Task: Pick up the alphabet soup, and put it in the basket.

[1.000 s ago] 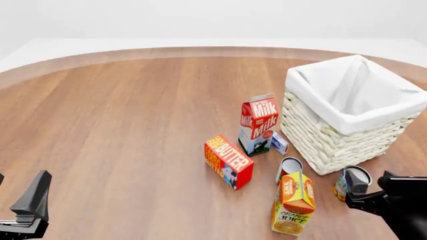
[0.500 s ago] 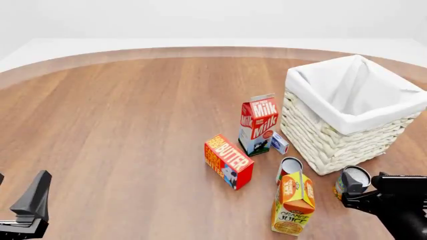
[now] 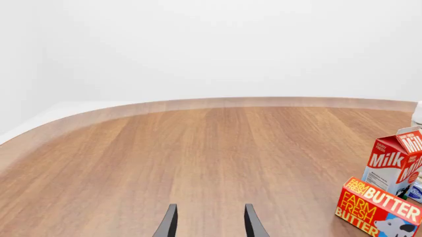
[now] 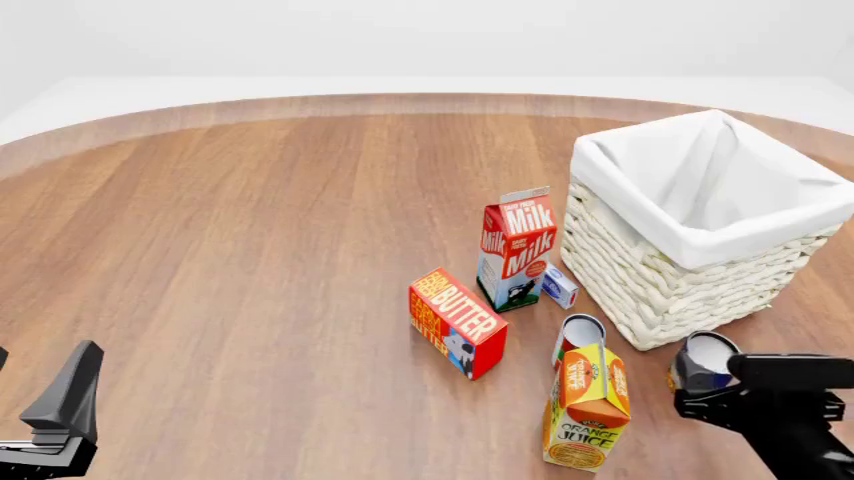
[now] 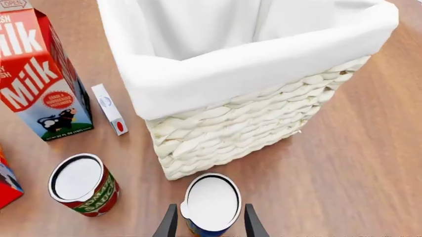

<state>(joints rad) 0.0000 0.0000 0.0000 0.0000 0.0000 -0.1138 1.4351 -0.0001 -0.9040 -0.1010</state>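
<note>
- Closing in on the alphabet soup (image 5: 211, 203) with the right pincer (image 5: 209, 228); fingers spread either side of the can, not yet squeezing, nothing actually held.
- Sitting upright on the counter (image 4: 267, 250), that can, just beside the near corner of the wicker basket (image 4: 667, 280), with the orange juice carton (image 4: 587, 408) off to its left in the front view.
- Best bet here, judging by the wrist view: settle lower so the fingers grab the label band rather than the silvery lid, then clamp evenly.
- Worth watching the tomato sauce can (image 5: 82, 185) close by; red-and-white label, wrong target, easy to bump.
- Also tight against the basket wall, so a straight lift before swinging over the rim looks safest.
- Right arm low at the front view's bottom right, reaching forward, roughly level with the can's top.
- Left pincer (image 3: 209, 224) parked well apart at the near left, fingers open, gripping nothing, aimed across bare wood, with the milk carton (image 3: 396, 160) and butter box (image 3: 379, 207) off to the right.
</note>
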